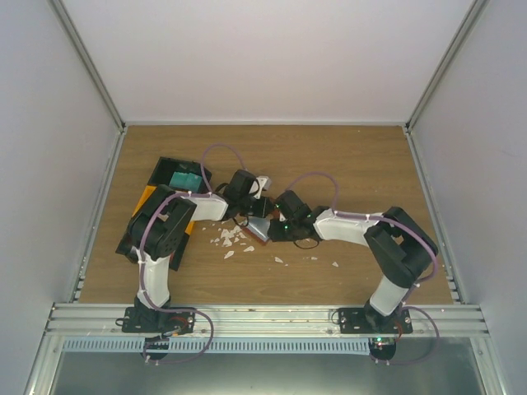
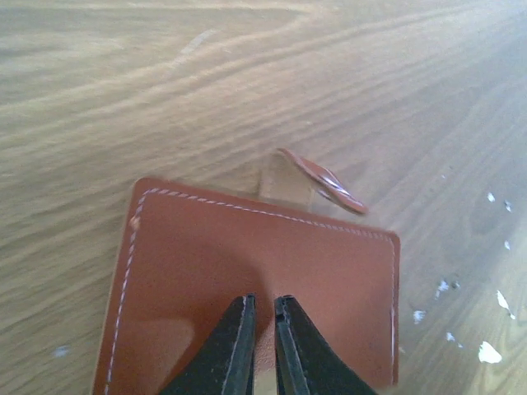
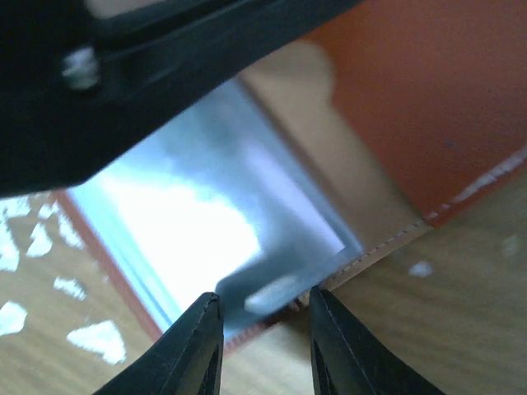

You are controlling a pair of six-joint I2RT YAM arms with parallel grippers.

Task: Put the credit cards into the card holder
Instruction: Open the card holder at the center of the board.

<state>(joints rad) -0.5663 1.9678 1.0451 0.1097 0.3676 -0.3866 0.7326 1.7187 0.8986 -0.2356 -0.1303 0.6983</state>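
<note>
The reddish-brown card holder (image 2: 321,263) lies on the wooden table at its middle (image 1: 260,234). My left gripper (image 2: 263,301) is shut on the holder's near edge, which sits between the jaws. The holder's own closing strap pokes out tilted past the holder's far edge. In the right wrist view the clear plastic card (image 3: 206,214) sleeves lie shiny in the open holder. My right gripper (image 3: 259,301) is open, with its jaws either side of the sleeves' near edge. A teal card (image 1: 183,178) lies in the tray.
A black-and-orange compartment tray (image 1: 161,166) stands at the left, partly under the left arm. Small white scraps (image 1: 228,239) are scattered on the wood near the holder, and show in the left wrist view (image 2: 489,352). The left gripper's black body (image 3: 123,74) hangs close above the clear sleeves.
</note>
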